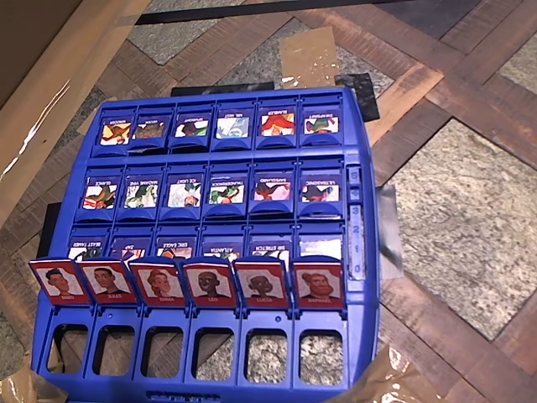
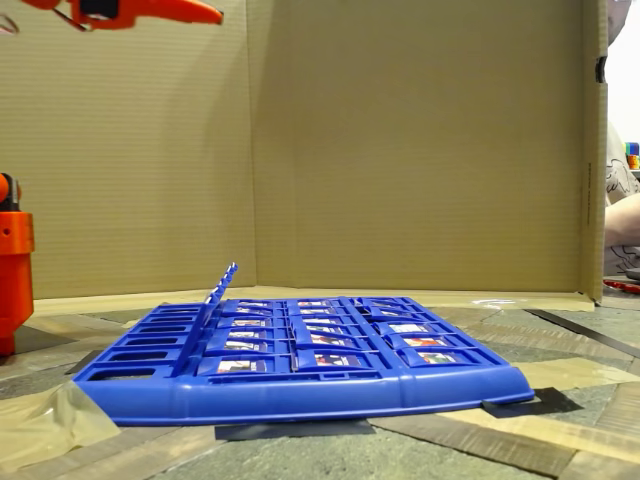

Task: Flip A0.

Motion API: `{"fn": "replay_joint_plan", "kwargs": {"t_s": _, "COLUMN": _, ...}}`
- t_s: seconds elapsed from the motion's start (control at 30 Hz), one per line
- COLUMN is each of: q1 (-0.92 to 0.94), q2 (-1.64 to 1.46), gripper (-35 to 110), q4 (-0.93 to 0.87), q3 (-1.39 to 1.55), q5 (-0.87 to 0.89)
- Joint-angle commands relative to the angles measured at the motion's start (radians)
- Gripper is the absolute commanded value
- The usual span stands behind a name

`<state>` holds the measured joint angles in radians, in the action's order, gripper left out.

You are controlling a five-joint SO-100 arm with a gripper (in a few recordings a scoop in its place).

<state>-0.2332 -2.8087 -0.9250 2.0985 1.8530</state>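
Blue game board (image 1: 366, 329) lies flat on the patterned worktop (image 1: 470, 210). Its corners are taped down, tan tape (image 2: 45, 425) at the near left in the fixed view, probably so the board won't slide when a tile is pushed.

Three rows of tiles lie folded flat, blue cartoon backs up. One row of six red-framed portrait tiles stands, leaning on its hinges. In the overhead view it is the row nearest the bottom, just above the open slots.

Target tile (image 1: 57, 281): leftmost of that standing row in the overhead view, a light-skinned, dark-haired man. It is upright, touching nothing but its hinge, with the darker-skinned man's tile (image 1: 106, 281) just beside it. From the side the standing row reads as one tilted blue edge (image 2: 220, 285).

Orange gripper (image 2: 200, 13) hangs high at the top left of the fixed view, well above the board. Jaws cropped at the edge; cannot tell whether spread or pressed together.

Judgement: flip not begun. The tight spacing calls for a narrow push on the tile's top edge to avoid tipping the neighbour.
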Motion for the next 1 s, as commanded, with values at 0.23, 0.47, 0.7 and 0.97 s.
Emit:
{"fn": "replay_joint_plan", "kwargs": {"t_s": 0.23, "q1": -0.006, "q2": 0.247, "gripper": 21, "q4": -0.199, "q3": -0.120, "q5": -0.064}}
{"fn": "replay_joint_plan", "kwargs": {"t_s": 0.47, "q1": 0.020, "q2": 0.272, "gripper": 24, "q4": -0.341, "q3": -0.152, "q5": 0.195}}
{"fn": "replay_joint_plan", "kwargs": {"t_s": 0.7, "q1": 0.005, "q2": 0.285, "gripper": 39, "q4": -0.449, "q3": -0.193, "q5": 0.426}}
{"fn": "replay_joint_plan", "kwargs": {"t_s": 0.97, "q1": 0.046, "q2": 0.291, "gripper": 40, "q4": -0.620, "q3": -0.310, "q5": 0.462}}
